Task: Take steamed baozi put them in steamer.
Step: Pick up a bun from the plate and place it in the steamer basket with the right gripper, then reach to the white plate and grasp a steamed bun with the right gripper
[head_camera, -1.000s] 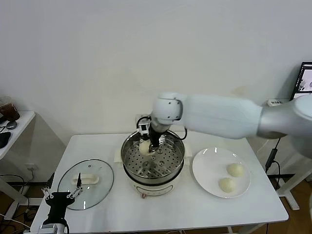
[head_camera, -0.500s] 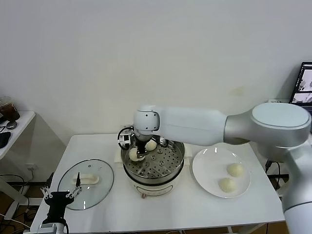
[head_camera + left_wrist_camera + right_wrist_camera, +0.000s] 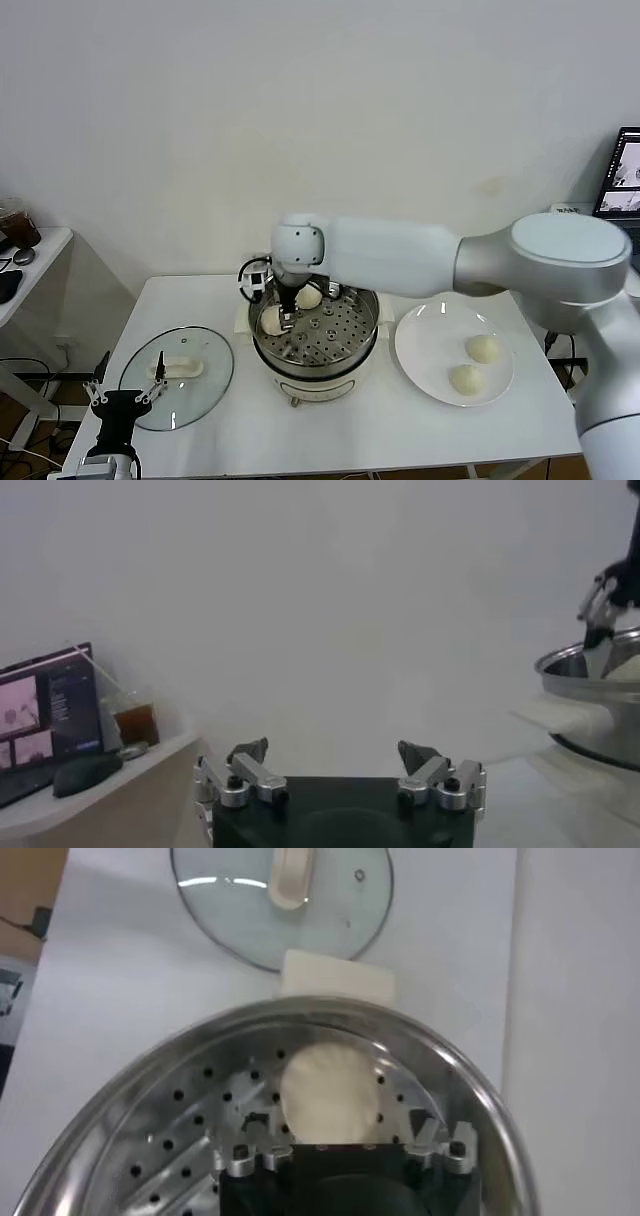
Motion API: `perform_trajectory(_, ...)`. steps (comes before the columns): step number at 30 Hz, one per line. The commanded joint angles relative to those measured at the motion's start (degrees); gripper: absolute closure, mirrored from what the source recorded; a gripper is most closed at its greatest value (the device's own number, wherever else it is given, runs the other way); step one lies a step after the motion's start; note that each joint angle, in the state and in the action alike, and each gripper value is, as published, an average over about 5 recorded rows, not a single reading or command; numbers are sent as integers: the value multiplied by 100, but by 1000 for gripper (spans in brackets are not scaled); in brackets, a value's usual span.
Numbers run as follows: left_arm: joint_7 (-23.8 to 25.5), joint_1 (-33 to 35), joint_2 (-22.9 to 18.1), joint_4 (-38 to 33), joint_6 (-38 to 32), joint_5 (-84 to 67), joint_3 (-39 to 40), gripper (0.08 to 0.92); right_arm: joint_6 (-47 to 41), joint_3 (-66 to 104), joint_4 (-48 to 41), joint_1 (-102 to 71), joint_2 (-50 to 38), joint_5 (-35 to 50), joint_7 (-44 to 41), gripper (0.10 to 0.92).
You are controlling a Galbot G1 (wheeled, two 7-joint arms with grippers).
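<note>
Two baozi sit in the steamer (image 3: 262, 352) and two more wait on the white plate (image 3: 421, 369), on the right of the white surface (image 3: 400, 430).

The right tool (image 3: 283, 322) is low over the left side of the steamer tray. In the right wrist view its fingers (image 3: 245, 1159) stand wide apart, one on each side of a bun (image 3: 328, 1091). The bun lies on the tray with holes, and the fingers do not seem to press on it. So the tool holds nothing. In the head view this left bun (image 3: 271, 319) is close to the steamer's left wall. The other bun (image 3: 309, 296) lies at the far side of the tray.

The left tool (image 3: 340, 776) waits raised at the near left, close to the glass lid (image 3: 176, 364). Its fingers are wide apart too, with nothing between them.

What could go wrong? The bun is soft and may be a bit sticky. If the right tool goes up crooked, a finger could drag the bun or roll it. The arm reaches across the pot, so a low swing toward the plate could bump the rim or the far bun.
</note>
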Motion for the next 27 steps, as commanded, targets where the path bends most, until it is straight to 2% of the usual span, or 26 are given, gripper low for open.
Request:
perform_trajectory(1,9,-19,40,-20,13,-15,-7,177,872,-43,760,1116,-1341,-598,-1636,206)
perform_trajectory(8,23,-31,88,-32,22,-12,-3,177,1882,-350,1920,1495,-3282,-1361,-2493,203)
perform_trajectory(16,34,26,106,-40,20,80,67,177,2517,-290,2344,649,-5186,-2679,-2485,203)
perform_trajectory(22,36,67,79,-69,21,140,65,177,2649,666,2261,-972,-5787,-3357,-2128,203)
perform_trajectory(27,38,126,71,-126,26,175,8,177,2741,1875,1988,-2455,-5823,-3720,-1743,203)
